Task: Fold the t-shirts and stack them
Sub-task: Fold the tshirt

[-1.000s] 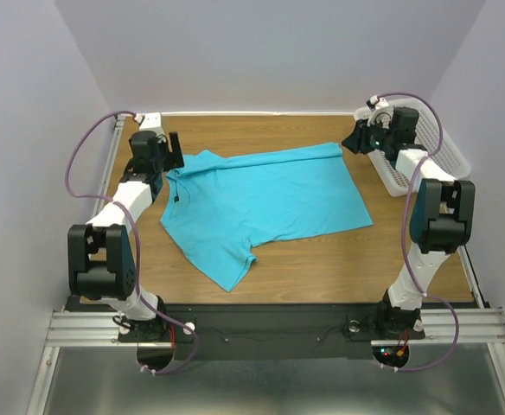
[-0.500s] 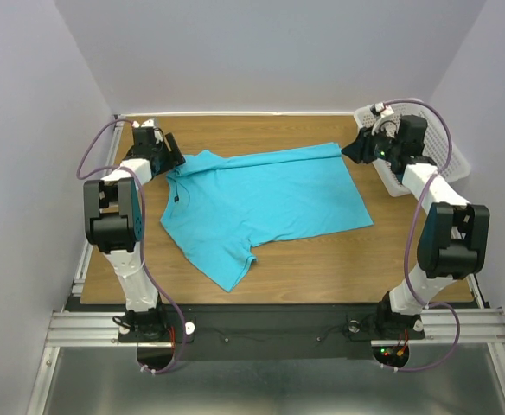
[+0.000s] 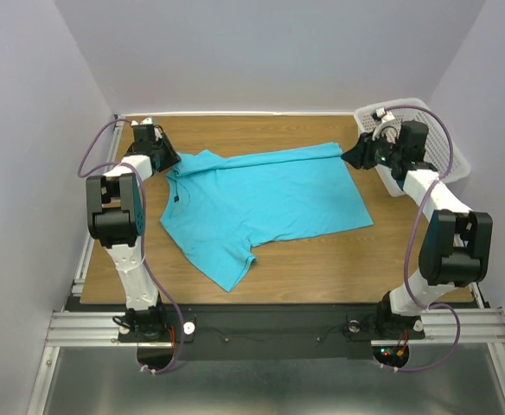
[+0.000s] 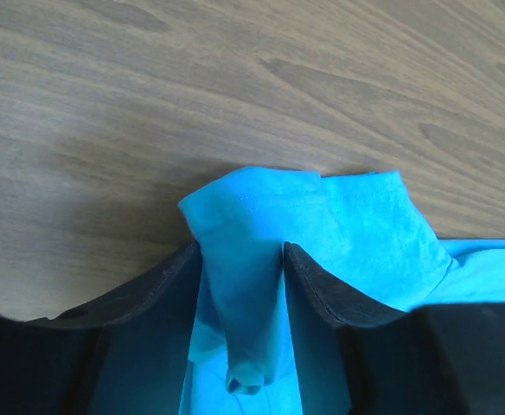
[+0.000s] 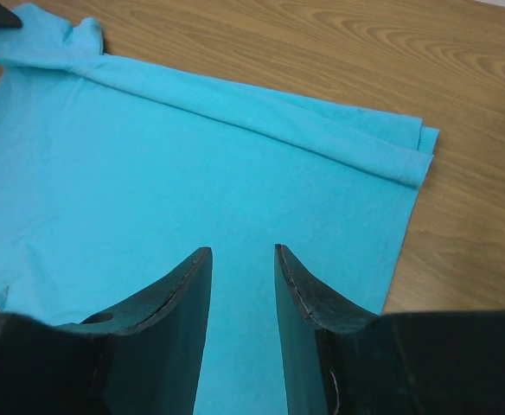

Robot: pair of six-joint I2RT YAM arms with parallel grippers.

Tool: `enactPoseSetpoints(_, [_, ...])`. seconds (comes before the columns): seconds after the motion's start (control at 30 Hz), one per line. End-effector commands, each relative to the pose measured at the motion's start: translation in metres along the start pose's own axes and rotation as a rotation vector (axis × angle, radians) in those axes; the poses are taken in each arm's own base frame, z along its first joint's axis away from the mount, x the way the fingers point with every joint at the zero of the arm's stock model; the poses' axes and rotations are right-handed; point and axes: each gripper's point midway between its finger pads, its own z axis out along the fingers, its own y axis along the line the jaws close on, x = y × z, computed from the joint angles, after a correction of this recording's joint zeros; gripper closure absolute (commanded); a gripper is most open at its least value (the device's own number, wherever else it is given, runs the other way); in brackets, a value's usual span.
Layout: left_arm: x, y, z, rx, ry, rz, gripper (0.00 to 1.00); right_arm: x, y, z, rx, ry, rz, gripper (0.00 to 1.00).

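**A:** where's the t-shirt point(image 3: 261, 203) at?

**B:** spread flat, just left of the basket point(image 3: 450, 147). Left gripper point(image 4: 239, 251) pinches a bunched fold on the side farthest from the basket. Right gripper point(image 5: 242, 251), beside the basket, is partly open and holding nothing.

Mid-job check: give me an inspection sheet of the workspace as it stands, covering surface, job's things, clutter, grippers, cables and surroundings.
Surface: wooden table, bare wood showing around the shirt.
Job's things: one turquoise t-shirt, spread flat, its far edge folded over; no stack seen.
Clutter: white basket at the far right corner; contents cannot be told.
Grippers: left gripper has bunched fabric at the shirt's far left corner between its fingers; a firm clamp cannot be told. Right gripper is open over the shirt's far right corner, holding nothing.
Cables: purple cables loop off both arms, clear of the shirt.
Surroundings: plain pale walls on three sides.
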Motion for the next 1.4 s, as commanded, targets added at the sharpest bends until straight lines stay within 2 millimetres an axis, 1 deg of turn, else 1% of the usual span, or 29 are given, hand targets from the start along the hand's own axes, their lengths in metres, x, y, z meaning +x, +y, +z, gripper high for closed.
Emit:
enactPoseSetpoints(0.0, [-0.033,-0.013,-0.007,0.039,-0.079,0.002,0.57,-0.020,0.014,-0.007,-0.023,-0.054,-0.045,0.59])
enactPoseSetpoints(0.03, [-0.037,-0.015,-0.009,0.044,-0.088,0.012,0.63,-0.017,0.014,-0.007,-0.024,-0.050,-0.042,0.59])
enactPoseSetpoints(0.13, [-0.044,-0.019,-0.013,0.056,-0.106,0.046,0.72,-0.015,0.016,-0.008,-0.029,-0.047,-0.036,0.59])
enactPoseSetpoints(0.3, [-0.050,-0.025,-0.021,0.084,-0.127,0.109,0.73,-0.012,0.018,-0.009,-0.032,-0.043,-0.030,0.59])
enactPoseSetpoints(0.4, [-0.049,-0.027,-0.024,0.101,-0.126,0.150,0.69,-0.011,0.019,-0.009,-0.036,-0.041,-0.025,0.59])
enactPoseSetpoints(0.43, [-0.049,-0.027,-0.024,0.102,-0.124,0.158,0.63,-0.011,0.019,-0.009,-0.037,-0.041,-0.025,0.59])
enactPoseSetpoints(0.5, [-0.047,-0.025,-0.024,0.096,-0.119,0.171,0.59,-0.011,0.019,-0.010,-0.037,-0.042,-0.023,0.59])
enactPoseSetpoints(0.53, [-0.047,-0.021,-0.023,0.081,-0.118,0.170,0.57,-0.011,0.019,-0.010,-0.037,-0.042,-0.025,0.59])
enactPoseSetpoints(0.67, [-0.050,-0.019,-0.026,0.058,-0.128,0.180,0.55,-0.011,0.020,-0.010,-0.037,-0.043,-0.026,0.59])
enactPoseSetpoints(0.8, [-0.059,-0.016,-0.030,0.024,-0.150,0.188,0.54,-0.009,0.020,-0.010,-0.039,-0.040,-0.022,0.59])
enactPoseSetpoints(0.97, [-0.067,-0.018,-0.032,0.016,-0.160,0.196,0.54,-0.007,0.020,-0.010,-0.044,-0.037,-0.017,0.59])
enactPoseSetpoints(1.1, [-0.068,-0.021,-0.032,0.027,-0.162,0.193,0.59,-0.006,0.021,-0.010,-0.044,-0.035,-0.018,0.59])
enactPoseSetpoints(1.2, [-0.067,-0.023,-0.033,0.042,-0.158,0.193,0.70,-0.006,0.021,-0.010,-0.044,-0.034,-0.019,0.59])
enactPoseSetpoints(1.23, [-0.068,-0.024,-0.033,0.045,-0.162,0.193,0.79,-0.006,0.021,-0.010,-0.044,-0.034,-0.017,0.59])
enactPoseSetpoints(1.3, [-0.066,-0.026,-0.034,0.062,-0.157,0.203,0.85,-0.006,0.021,-0.010,-0.042,-0.034,-0.017,0.59])
enactPoseSetpoints(1.33, [-0.066,-0.028,-0.035,0.069,-0.157,0.209,0.93,-0.006,0.021,-0.010,-0.042,-0.035,-0.017,0.59])
enactPoseSetpoints(1.37, [-0.066,-0.031,-0.036,0.086,-0.161,0.218,0.96,-0.006,0.021,-0.010,-0.042,-0.035,-0.018,0.59])
